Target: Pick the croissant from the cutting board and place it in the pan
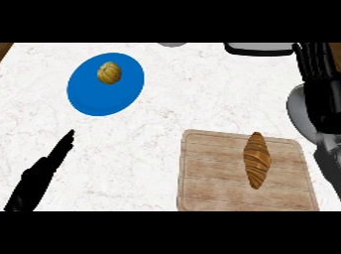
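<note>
Left hand [45, 166], lower left: fingers straight and pressed together, holding nothing, low over the counter [173, 104]. Right hand [321, 64], at the right edge: fingers straight, pointing up, empty, over the edge of the round silver pan. Croissant [256, 159] lies lengthwise on the board [210, 178]. A round brown pastry [109, 73] sits on the blue plate [85, 96].
</note>
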